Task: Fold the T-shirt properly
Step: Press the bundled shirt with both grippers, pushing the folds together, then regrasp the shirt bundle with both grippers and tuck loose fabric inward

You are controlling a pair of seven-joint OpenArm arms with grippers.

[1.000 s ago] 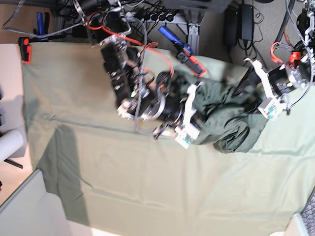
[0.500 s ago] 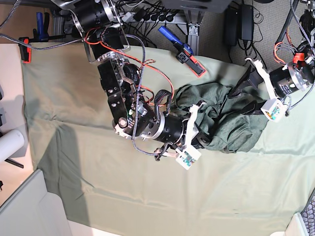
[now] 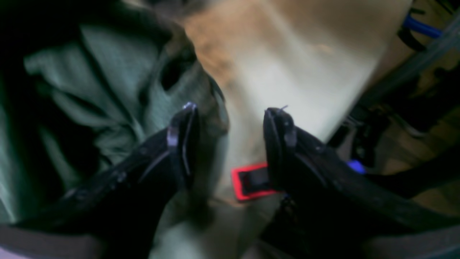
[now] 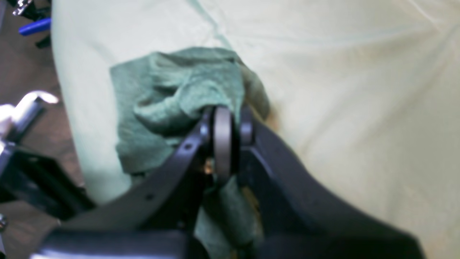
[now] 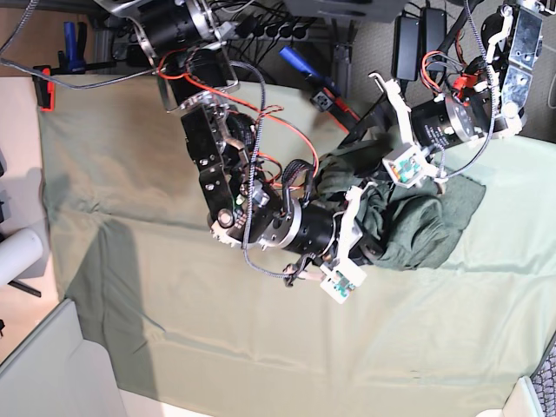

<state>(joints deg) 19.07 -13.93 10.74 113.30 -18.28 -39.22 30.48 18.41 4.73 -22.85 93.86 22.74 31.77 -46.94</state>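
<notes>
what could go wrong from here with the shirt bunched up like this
1. The right gripper is pinched on only a small fold of the T-shirt, so the fabric may slip out when pulled.
2. The left gripper is open over a crumpled edge and could close on several layers, adding creases.
3. Both arms crowd the same heap and may tangle or drag the table cloth.

The T-shirt (image 4: pixel 169 104) is soft, matt knit cloth, nubbly and wrinkled. The table cloth (image 4: pixel 341 90) over the bench is smoother, pale matt fabric with faint creases. The right gripper (image 4: pixel 226 118) looks like dark, slightly glossy plastic.
</notes>
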